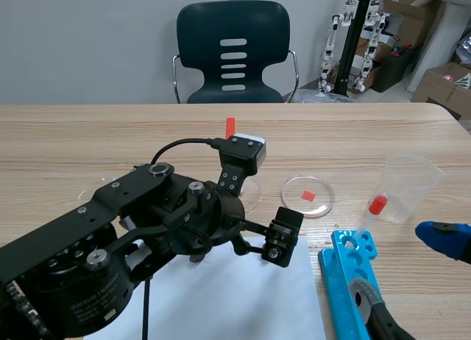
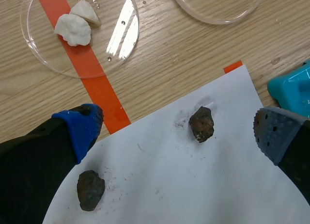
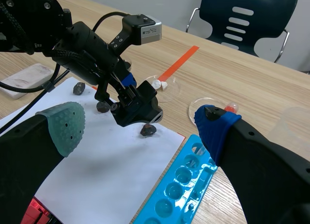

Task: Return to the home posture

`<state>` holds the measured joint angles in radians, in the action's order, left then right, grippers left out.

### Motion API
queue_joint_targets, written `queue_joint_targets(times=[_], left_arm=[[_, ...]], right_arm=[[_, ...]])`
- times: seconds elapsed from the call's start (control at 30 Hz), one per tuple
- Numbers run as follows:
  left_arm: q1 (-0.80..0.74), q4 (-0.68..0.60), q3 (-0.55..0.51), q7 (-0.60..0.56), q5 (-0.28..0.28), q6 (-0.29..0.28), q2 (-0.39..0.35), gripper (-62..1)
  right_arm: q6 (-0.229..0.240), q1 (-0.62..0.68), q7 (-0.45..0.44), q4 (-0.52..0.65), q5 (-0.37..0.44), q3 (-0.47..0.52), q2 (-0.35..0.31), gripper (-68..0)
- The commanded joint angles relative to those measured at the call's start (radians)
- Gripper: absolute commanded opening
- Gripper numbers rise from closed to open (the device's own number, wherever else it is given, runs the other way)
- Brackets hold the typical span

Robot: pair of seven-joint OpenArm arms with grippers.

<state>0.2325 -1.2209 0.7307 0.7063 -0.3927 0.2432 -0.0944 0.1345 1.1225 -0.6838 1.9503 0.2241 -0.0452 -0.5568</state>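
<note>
My left gripper (image 1: 274,241) hangs open over the white paper sheet (image 1: 228,296), low above it. In the left wrist view a dark rock (image 2: 201,123) lies on the paper between its blue pad (image 2: 80,127) and grey pad (image 2: 276,132), untouched. A second dark rock (image 2: 90,189) lies nearer the blue-padded finger. My right gripper (image 3: 139,127) is open and holds nothing. It stays off at the table's right, above the blue tube rack (image 3: 186,185), looking across at the left gripper (image 3: 138,107).
A petri dish (image 2: 48,54) with white lumps sits on the orange tape ahead of the left gripper. Another dish (image 1: 307,196) holds a red piece. A clear cup (image 1: 408,185) and a red-capped pipette (image 1: 372,211) stand by the rack (image 1: 346,274). A chair (image 1: 234,53) stands behind the table.
</note>
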Motion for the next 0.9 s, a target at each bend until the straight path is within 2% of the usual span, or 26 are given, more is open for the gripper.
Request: queue_joint_targets(times=[0.0,0.7,0.77,0.87], left_arm=[[0.008,-0.005,-0.003,-0.007,-0.002,0.002,0.008,1.4],[-0.017,-0.005,-0.004,-0.018,-0.002,0.002,0.008,1.4],[-0.02,-0.005,-0.003,-0.079,-0.002,-0.01,0.002,1.4],[-0.046,-0.02,-0.004,-0.248,-0.002,-0.088,-0.033,1.4]], right_arm=[[-0.003,-0.009,-0.019,0.006,0.003,0.011,0.0,-20.1],[-0.003,-0.009,-0.019,0.006,0.003,0.011,0.0,-20.1],[-0.003,-0.009,-0.019,0.006,0.003,0.011,0.0,-20.1],[-0.003,-0.009,-0.019,0.006,0.003,0.011,0.0,-20.1]])
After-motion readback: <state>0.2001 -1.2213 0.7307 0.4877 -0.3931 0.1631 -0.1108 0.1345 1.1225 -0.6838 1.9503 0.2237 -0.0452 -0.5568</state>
